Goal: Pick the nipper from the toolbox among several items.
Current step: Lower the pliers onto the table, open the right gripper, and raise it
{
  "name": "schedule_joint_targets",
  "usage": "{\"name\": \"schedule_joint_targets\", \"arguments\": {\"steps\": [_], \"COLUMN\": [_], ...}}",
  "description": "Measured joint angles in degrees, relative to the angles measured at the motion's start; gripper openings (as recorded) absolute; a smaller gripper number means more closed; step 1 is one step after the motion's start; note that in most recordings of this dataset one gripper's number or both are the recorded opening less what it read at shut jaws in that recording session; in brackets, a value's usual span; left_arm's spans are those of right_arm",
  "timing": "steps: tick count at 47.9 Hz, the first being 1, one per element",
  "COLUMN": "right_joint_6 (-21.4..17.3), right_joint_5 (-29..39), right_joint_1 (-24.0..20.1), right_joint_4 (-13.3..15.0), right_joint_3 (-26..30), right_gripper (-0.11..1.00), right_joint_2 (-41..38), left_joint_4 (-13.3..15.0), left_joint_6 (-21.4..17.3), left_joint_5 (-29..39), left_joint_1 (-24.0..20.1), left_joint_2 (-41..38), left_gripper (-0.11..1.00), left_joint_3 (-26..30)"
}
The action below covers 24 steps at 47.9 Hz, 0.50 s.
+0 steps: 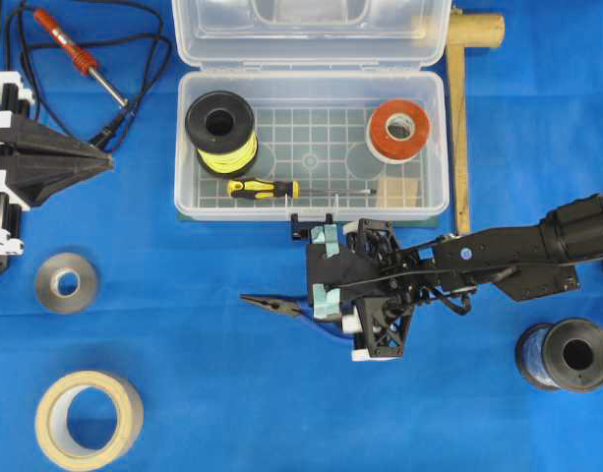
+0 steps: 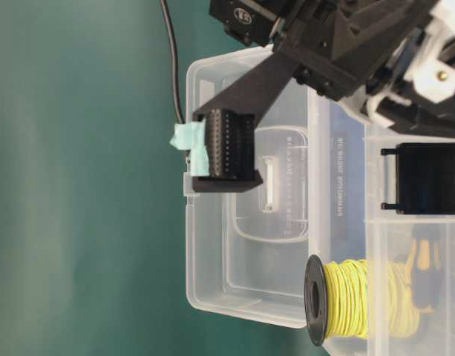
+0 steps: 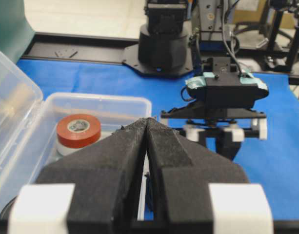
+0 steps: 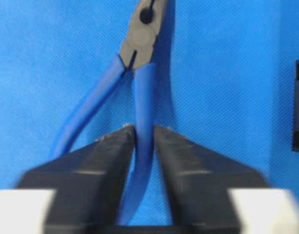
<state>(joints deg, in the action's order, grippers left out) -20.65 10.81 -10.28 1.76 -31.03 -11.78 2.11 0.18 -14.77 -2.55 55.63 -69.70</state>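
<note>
1. A blue cloth (image 1: 232,393) covers the table. Nearest the viewer in the overhead view lie a tan tape roll (image 1: 89,419), a grey tape roll (image 1: 66,282) and a dark spool (image 1: 568,355).
2. The nipper (image 4: 139,83) lies flat on the cloth just in front of the toolbox (image 1: 311,202), outside it, pointed metal tip towards the left.
3. The right gripper (image 4: 144,134) straddles one blue handle; its jaws stand slightly apart, and whether they press it I cannot tell. The other handle curves outside.
4. The left gripper (image 3: 147,127) hangs at the left edge, jaws together, empty.
5. Farther back, the open toolbox holds a yellow wire spool (image 1: 221,131), red tape (image 1: 397,130) and a screwdriver (image 1: 264,189).
6. A soldering iron (image 1: 77,54) lies far left.
</note>
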Motion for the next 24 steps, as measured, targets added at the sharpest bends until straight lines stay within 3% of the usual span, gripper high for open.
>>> {"name": "schedule_joint_targets", "arguments": {"steps": [4, 7, 15, 24], "right_joint_6": [0.0, 0.0, 0.5, 0.5], "right_joint_5": [0.6, 1.8, 5.2, 6.6], "right_joint_1": [0.1, 0.2, 1.0, 1.1], "right_joint_4": [0.0, 0.0, 1.8, 6.9], "right_joint_3": [0.2, 0.2, 0.2, -3.2], "right_gripper": [0.72, 0.83, 0.79, 0.79], "right_joint_2": [0.1, 0.9, 9.0, 22.0], "left_joint_4": [0.0, 0.0, 0.0, 0.0], "left_joint_6": [0.1, 0.2, 0.4, 0.4], "left_joint_5": [0.0, 0.2, 0.9, 1.1], "left_joint_1": [0.0, 0.0, 0.0, 0.0], "left_joint_2": [0.1, 0.0, 0.2, 0.4], "left_gripper": [0.0, 0.0, 0.0, 0.0], "left_joint_3": [0.0, 0.0, 0.0, 0.0]}}
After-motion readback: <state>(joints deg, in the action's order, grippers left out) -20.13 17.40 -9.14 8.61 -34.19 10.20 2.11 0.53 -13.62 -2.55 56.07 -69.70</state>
